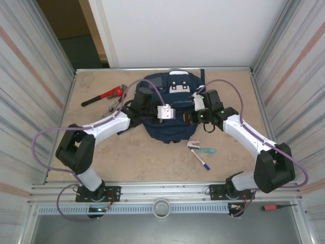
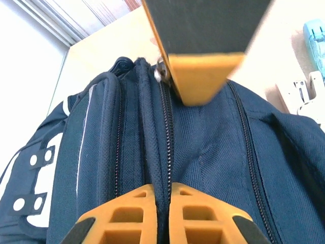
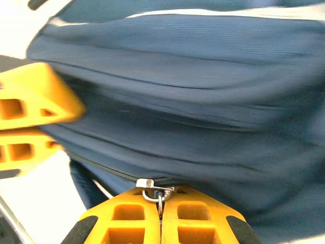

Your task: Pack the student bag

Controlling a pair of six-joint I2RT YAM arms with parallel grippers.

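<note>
**A:** Where does everything stand?

**B:** Your student bag (image 1: 170, 129) lies on the tabletop (image 1: 152, 157), upper centre of the overhead view. Your left fingers (image 2: 175, 203) are closed, pinching the seam beside the zipper (image 2: 166, 127). Your right fingers (image 3: 172, 211) are closed on the metal zipper pull (image 3: 152, 188).

**A:** What might go wrong?

**B:** I'd judge the pull small and slick, so a sideways tug could slip it free. If your left pinch lets go, the whole bag may drag along instead of the zipper running. Loose fabric could also catch in the teeth and jam it.
</note>
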